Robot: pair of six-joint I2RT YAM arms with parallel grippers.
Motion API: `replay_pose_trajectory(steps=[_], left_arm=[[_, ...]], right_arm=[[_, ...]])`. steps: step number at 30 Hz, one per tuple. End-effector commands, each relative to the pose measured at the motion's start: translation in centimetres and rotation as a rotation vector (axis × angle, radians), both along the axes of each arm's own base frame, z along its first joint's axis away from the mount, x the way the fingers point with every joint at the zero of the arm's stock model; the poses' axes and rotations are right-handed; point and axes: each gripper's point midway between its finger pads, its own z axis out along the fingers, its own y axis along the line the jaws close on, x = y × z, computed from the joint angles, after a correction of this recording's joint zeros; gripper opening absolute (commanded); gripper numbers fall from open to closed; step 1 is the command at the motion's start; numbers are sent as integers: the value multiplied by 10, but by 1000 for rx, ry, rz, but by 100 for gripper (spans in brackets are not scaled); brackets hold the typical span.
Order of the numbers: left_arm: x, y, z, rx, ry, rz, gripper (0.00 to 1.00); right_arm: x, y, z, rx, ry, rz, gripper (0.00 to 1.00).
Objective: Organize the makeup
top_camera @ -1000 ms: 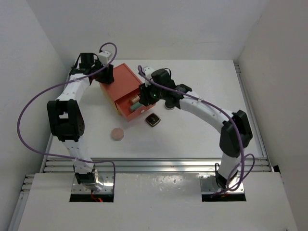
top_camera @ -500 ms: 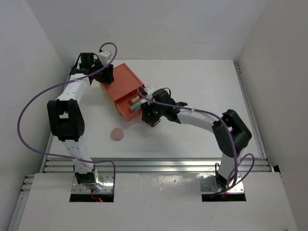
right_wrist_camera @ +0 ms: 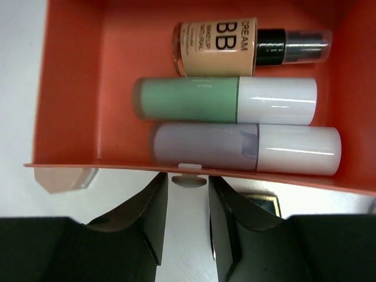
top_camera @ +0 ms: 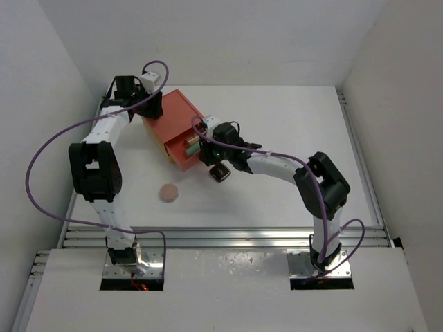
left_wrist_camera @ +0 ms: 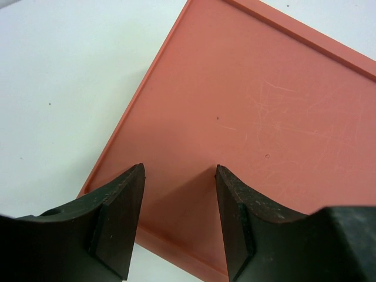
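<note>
Seen from above, on the left: arm stretched from its base up along the left edge of the table (top_camera: 291,117), bent inward at the far end, wrist turned down over the rear corner of the drawer box (top_camera: 176,114). Left gripper (left_wrist_camera: 179,226) about half open, fingers (left_wrist_camera: 117,226) over the flat orange-red top just inside its edge, nothing between them (contact with the top impossible to judge from the wrist view).

On the right: arm folded sharply at the elbow over the right half of the table, forearm running leftward and low to the front of the open drawer (right_wrist_camera: 70,88). Right gripper (right_wrist_camera: 187,205) parted only narrowly, tips on either side of the small pale knob (right_wrist_camera: 188,177) on the drawer front. Pinching it or only beside it, cannot tell, with a thin gap visible on both sides.

Inside the drawer, lying side by side: tan dark-capped bottle (right_wrist_camera: 217,47) at the back, marked BB cream, then green-and-white tube (right_wrist_camera: 226,100), then lilac-and-white tube (right_wrist_camera: 247,147) nearest the front wall, each close against its neighbour. Black square compact (top_camera: 220,173) on the table just in front of the drawer, below the right wrist, a gold edge showing in the wrist view. Pink round disc (top_camera: 169,192) alone on the table, further toward the near left, well apart from the box and from both grippers.
</note>
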Motion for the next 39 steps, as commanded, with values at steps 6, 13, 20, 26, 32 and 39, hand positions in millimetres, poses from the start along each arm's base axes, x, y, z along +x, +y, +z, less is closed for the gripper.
replay_pose_trajectory(steps=[6, 13, 20, 26, 32, 39], left_arm=[[-41, 13, -84, -2, 288, 47, 57], [-43, 14, -87, 10, 293, 35, 57], [-48, 12, -93, 2, 310, 28, 57], [-48, 10, -93, -5, 310, 22, 57], [-51, 10, -96, 1, 317, 15, 57], [-51, 10, -96, 1, 317, 15, 57]], right_arm=[[55, 32, 57, 134, -165, -60, 34], [73, 40, 53, 145, -188, -74, 34], [103, 58, 49, 191, -222, -96, 33], [103, 59, 38, 190, -204, -124, 35], [115, 54, 40, 175, -220, -161, 36], [108, 59, 22, 153, -178, -123, 36]])
